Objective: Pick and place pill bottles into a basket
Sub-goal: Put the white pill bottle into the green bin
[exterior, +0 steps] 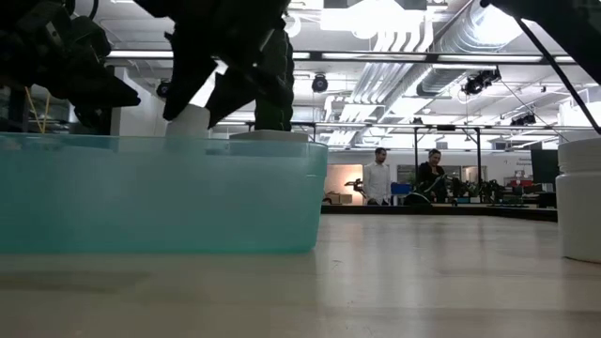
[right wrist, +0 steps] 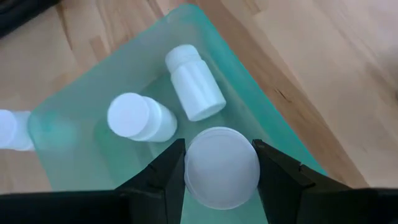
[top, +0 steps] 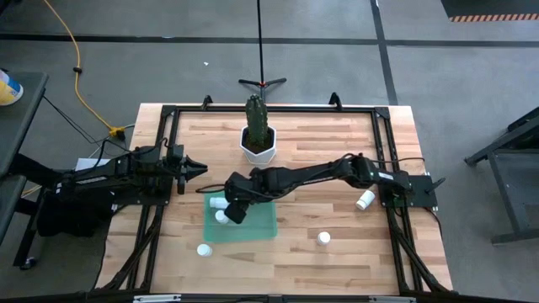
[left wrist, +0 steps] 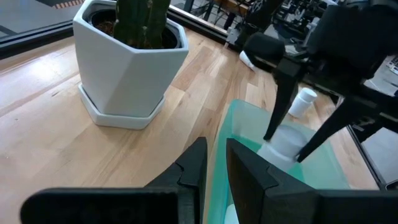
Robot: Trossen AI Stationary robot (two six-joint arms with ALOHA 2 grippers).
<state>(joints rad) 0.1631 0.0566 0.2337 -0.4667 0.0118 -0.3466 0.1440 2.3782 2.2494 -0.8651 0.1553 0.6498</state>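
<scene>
In the right wrist view, low in the frame, the right hand has its two dark fingers pressed on the sides of a white pill bottle. It holds that bottle just over the green basket. Two more bottles lie inside the basket, one on its side and one just beside it, both in the upper middle of the frame. Another bottle shows at the left edge, outside the basket.

From above, the basket sits in the lower middle of the wooden worktop. The right hand is over its left part. The left hand waits up and to the left of the basket, with its fingers partly open and holding nothing.

Three bottles are out on the worktop: one standing at the lower left, one standing at the lower right, and one lying at the right. A white pot with a cactus stands at the top middle.
</scene>
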